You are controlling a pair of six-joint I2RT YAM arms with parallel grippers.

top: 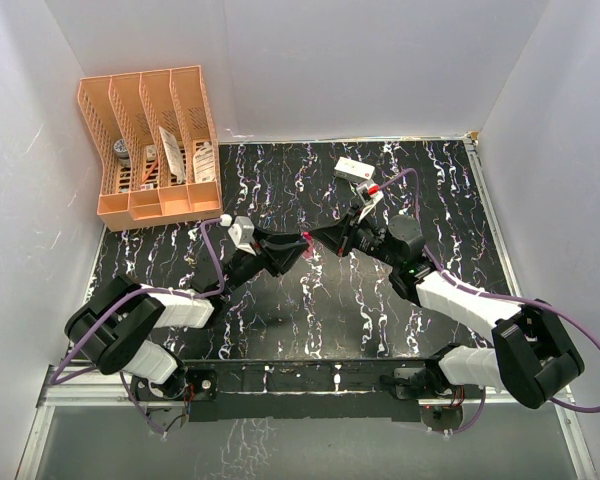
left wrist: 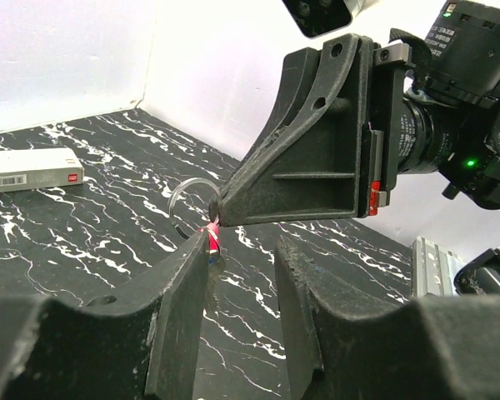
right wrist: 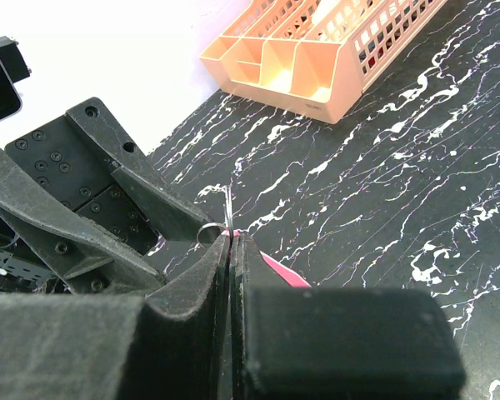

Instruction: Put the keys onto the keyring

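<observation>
Both grippers meet above the middle of the black marbled table (top: 310, 320). My right gripper (right wrist: 232, 237) is shut on the thin silver keyring (right wrist: 230, 204), whose wire sticks up out of its closed tips. In the left wrist view the keyring (left wrist: 190, 200) hangs as a loop from the right gripper's tip (left wrist: 219, 208). The pink key (left wrist: 210, 239) sits at that same tip, touching the end of my left finger (left wrist: 179, 308); a speck of blue shows just beneath it. Its pink blade (right wrist: 279, 271) shows beside the right fingers. My left gripper (left wrist: 243, 243) stands partly open, the key at the mouth of its gap.
An orange slotted organizer (top: 150, 140) with small items stands at the back left. A white rectangular box (top: 355, 170) lies at the back, behind the grippers. White walls close in the table on three sides.
</observation>
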